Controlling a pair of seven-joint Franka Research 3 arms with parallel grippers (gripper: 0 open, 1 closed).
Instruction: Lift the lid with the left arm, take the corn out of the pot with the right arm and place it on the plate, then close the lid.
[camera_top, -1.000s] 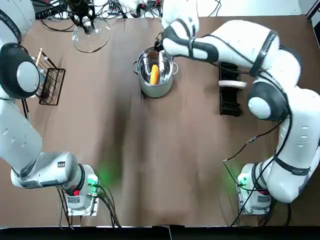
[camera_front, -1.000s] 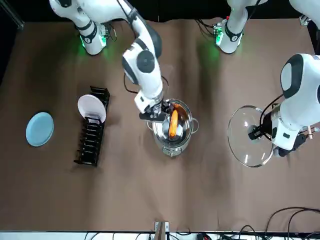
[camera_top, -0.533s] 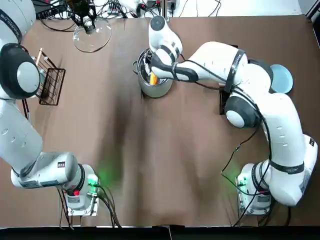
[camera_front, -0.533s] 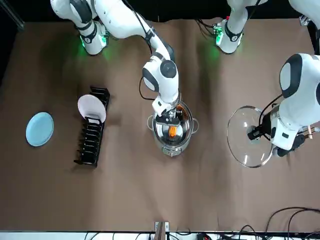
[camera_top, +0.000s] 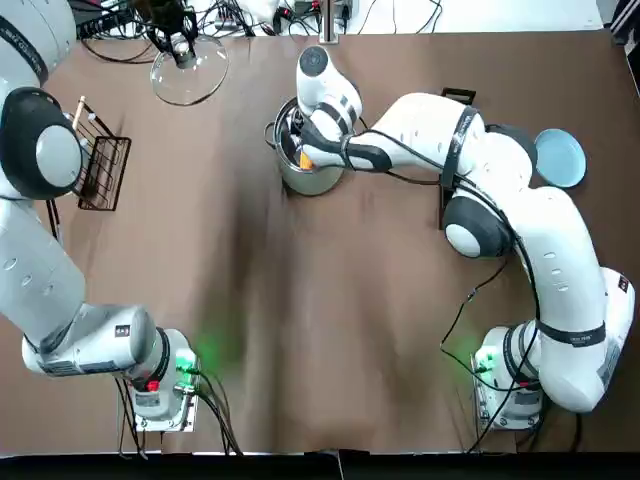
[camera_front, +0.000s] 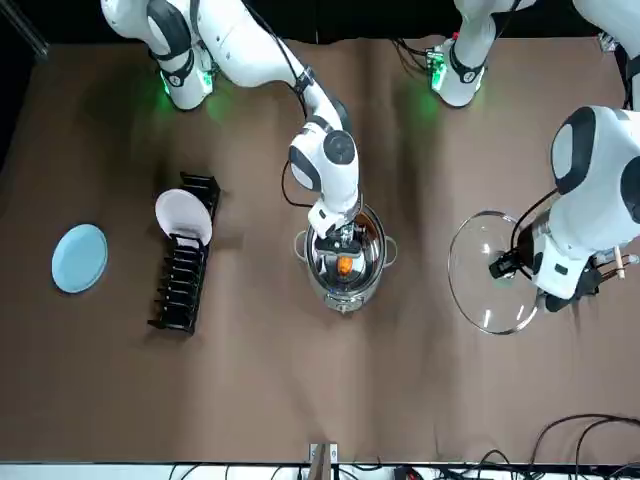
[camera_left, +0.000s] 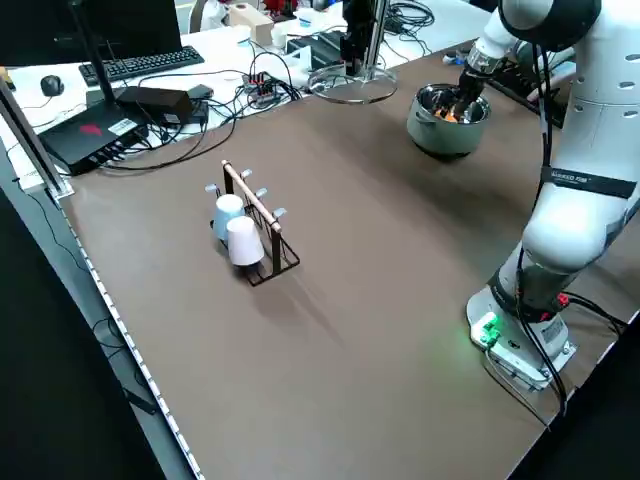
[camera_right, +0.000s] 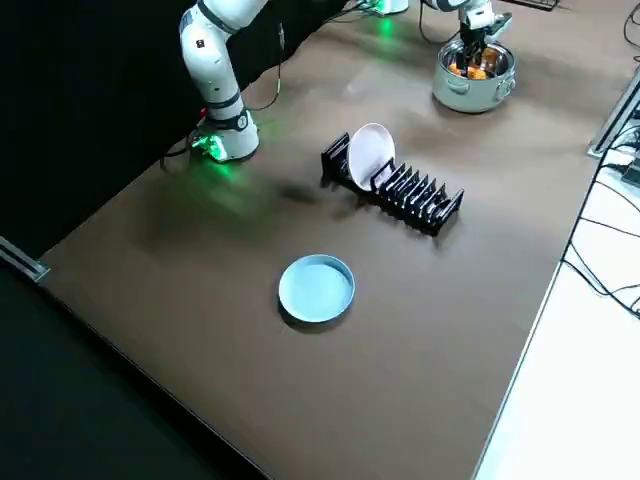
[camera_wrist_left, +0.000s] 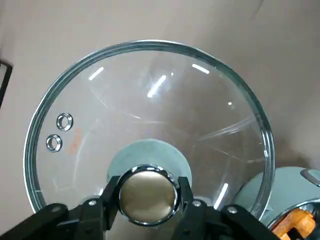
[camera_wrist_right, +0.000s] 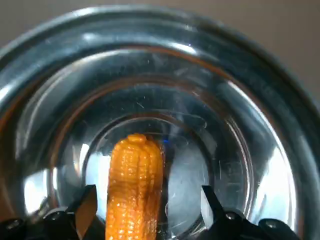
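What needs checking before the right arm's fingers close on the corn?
1. Is the lid off the pot and held to one side: ok.
2. Is the left gripper shut on the lid: ok.
3. Is the right gripper down inside the pot, with its fingers open: ok.
4. Does the corn lie between those fingers: ok.
5. Will the fingers clear the pot's wall as they close: ok.
6. Is the blue plate bare: ok.

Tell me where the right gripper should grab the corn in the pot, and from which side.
Grip the corn across its mid-length, coming straight down into the open pot. It is long and narrow, the walls block any sideways approach, and the open right gripper straddles it.
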